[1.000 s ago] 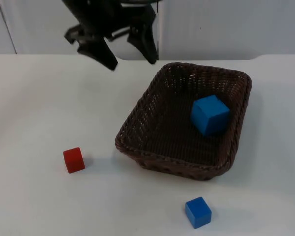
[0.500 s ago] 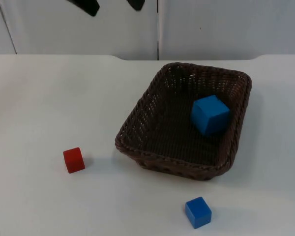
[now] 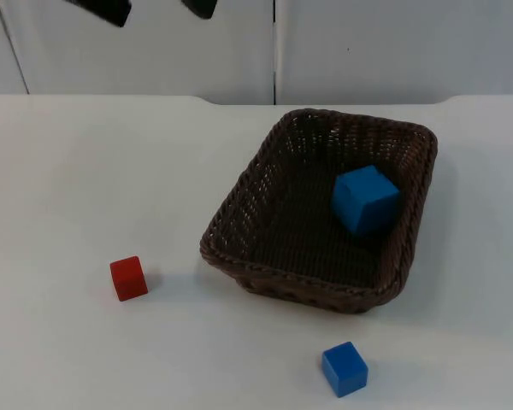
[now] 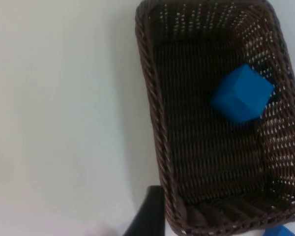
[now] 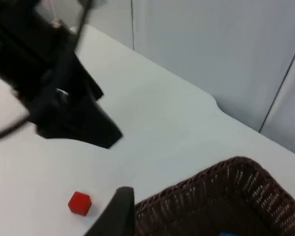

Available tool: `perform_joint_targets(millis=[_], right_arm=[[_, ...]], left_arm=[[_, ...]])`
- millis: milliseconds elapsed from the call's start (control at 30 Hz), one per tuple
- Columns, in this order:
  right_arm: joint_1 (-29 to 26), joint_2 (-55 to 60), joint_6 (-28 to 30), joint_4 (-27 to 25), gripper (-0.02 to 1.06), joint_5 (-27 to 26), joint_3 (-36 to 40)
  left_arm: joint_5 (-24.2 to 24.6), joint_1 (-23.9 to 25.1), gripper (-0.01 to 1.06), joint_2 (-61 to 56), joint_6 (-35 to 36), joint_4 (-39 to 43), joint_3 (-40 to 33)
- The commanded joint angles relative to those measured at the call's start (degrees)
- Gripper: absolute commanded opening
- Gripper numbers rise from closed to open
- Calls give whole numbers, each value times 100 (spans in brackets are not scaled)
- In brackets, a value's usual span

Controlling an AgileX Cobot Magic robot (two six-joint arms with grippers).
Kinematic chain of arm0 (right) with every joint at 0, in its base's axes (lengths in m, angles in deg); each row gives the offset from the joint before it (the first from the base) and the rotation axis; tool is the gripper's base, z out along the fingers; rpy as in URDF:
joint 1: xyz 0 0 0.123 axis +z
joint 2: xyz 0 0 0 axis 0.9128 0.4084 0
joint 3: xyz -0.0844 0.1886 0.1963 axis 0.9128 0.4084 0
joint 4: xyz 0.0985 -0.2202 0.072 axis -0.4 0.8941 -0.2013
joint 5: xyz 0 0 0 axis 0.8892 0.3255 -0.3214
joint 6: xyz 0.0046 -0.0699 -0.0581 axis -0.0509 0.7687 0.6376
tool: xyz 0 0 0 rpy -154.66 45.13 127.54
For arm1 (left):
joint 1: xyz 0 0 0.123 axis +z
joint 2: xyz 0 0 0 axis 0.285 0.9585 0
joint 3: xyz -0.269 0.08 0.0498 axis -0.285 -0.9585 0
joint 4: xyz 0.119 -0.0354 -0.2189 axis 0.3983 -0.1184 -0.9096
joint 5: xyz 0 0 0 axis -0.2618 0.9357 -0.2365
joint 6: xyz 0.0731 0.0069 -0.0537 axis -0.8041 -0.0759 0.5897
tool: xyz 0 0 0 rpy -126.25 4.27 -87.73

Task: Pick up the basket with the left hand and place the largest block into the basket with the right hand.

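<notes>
The dark brown wicker basket (image 3: 239, 201) rests on the white table, right of centre. Inside it, toward its right side, lies the large blue block (image 3: 365, 199), also seen from the left wrist (image 4: 242, 93) within the basket (image 4: 155, 113). My left gripper (image 3: 152, 7) hangs open and empty high over the table's far left, well away from the basket rim. My right gripper (image 5: 119, 214) is raised above the table, facing the basket's rim (image 5: 206, 184) and the left gripper (image 5: 69, 105).
A small red block (image 3: 128, 278) lies on the table left of the basket, also seen from the right wrist (image 5: 79, 203). A small blue block (image 3: 344, 368) sits near the front edge, below the basket. The grey partition wall closes the far side.
My left gripper has risen and drifted left, from beside the basket's far-left corner up to the picture's upper edge. Basket and blocks have not moved.
</notes>
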Motion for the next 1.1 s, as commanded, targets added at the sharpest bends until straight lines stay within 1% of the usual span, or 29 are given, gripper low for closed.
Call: perform_joint_targets(millis=[0,100,167,333,367,533,567,733,767,867,1067], right_arm=[[-11,-265,-7,7,105,-182,284],[-11,-533,-21,7,105,-169,618],[-11,-614,-21,7,105,-156,701],[-11,-1062,-74,-5,105,-143,1247],[-11,-1062,-74,-5,105,-143,1247],[-11,-1631,-158,-15,105,-143,1840],[-11,-1631,-158,-15,105,-143,1840],[-11,-2345,-217,-15,105,-143,2447],[-11,-2345,-217,-15,105,-143,2447],[-11,-2795,-229,-15,105,-135,2785],[-11,-3564,-242,-15,105,15,3294]], left_arm=[[-376,-22,81,-440,-185,-267,-509],[-557,-22,81,-957,-289,-309,-1079],[-570,-22,81,-1049,-289,-309,-1165],[-707,-22,81,-2042,-488,-309,-1897],[-707,-22,81,-2042,-488,-309,-1897],[-783,-22,81,-2986,-561,-298,-2441],[-783,-22,81,-2986,-561,-298,-2441],[-833,-22,81,-3782,-588,-287,-2907],[-833,-22,81,-3782,-588,-287,-2907],[-847,-22,81,-4240,-613,-266,-3201],[-787,-22,81,-4859,-635,-233,-3562]])
